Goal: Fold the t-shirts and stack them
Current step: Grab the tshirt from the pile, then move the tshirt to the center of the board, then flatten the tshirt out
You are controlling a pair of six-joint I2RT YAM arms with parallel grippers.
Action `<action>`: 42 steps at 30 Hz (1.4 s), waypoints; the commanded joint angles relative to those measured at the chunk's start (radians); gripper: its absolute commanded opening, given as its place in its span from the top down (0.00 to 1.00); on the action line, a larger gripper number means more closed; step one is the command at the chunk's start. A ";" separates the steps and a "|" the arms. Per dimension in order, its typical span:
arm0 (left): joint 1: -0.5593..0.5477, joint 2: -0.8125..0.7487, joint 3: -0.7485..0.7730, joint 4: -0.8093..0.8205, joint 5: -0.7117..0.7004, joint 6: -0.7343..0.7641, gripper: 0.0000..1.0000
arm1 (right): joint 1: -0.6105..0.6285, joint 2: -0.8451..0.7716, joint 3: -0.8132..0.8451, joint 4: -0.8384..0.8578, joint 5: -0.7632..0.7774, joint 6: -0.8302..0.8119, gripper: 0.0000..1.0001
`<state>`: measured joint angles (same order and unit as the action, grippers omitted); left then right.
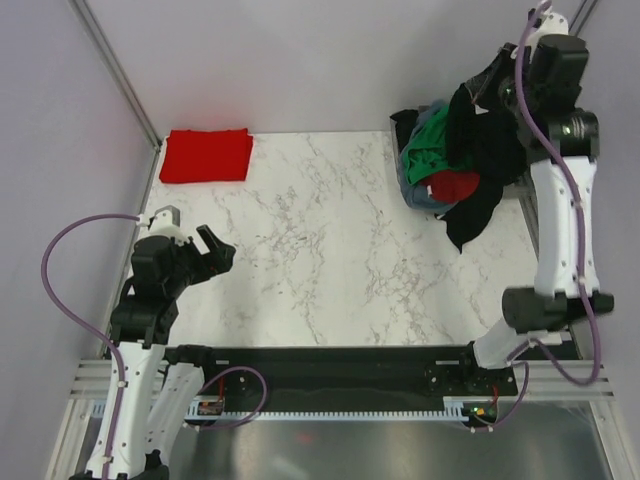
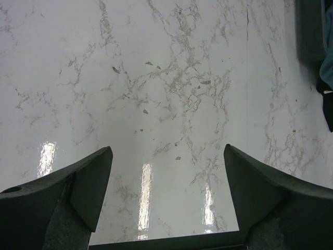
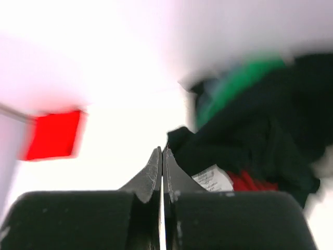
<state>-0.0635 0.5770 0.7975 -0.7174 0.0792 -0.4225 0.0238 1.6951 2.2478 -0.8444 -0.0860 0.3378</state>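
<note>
My right gripper point(image 1: 497, 85) is raised at the far right corner, shut on a black t-shirt point(image 1: 480, 165) that hangs from it over the pile. In the blurred right wrist view the jaws point(image 3: 162, 151) are pressed together, with black cloth point(image 3: 244, 140) and its white label point(image 3: 213, 178) beside the tip. The pile holds a green shirt point(image 1: 430, 135), a red one point(image 1: 455, 185) and a grey-blue one point(image 1: 420, 195). A folded red t-shirt point(image 1: 206, 155) lies at the far left. My left gripper point(image 1: 215, 250) is open and empty over the marble table point(image 2: 167, 151).
The white marble tabletop point(image 1: 330, 240) spans the middle. A metal frame post point(image 1: 115, 70) runs along the left wall. The pile's dark edge point(image 2: 312, 31) shows at the right of the left wrist view. A black rail point(image 1: 330, 360) crosses the near edge.
</note>
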 commanded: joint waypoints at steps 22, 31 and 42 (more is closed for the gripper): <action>-0.007 0.026 0.019 -0.007 -0.038 -0.036 0.04 | 0.047 -0.499 -0.910 0.200 0.223 0.268 1.00; -0.007 0.030 0.016 -0.005 -0.029 -0.038 0.04 | 0.002 -0.258 -1.011 0.116 0.107 0.184 0.02; -0.009 0.075 0.014 -0.005 -0.024 -0.038 0.04 | 0.210 -0.387 -1.232 0.140 0.124 0.202 0.08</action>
<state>-0.0681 0.6487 0.7975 -0.7288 0.0582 -0.4377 0.1375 1.2579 1.0870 -0.7029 0.0269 0.5293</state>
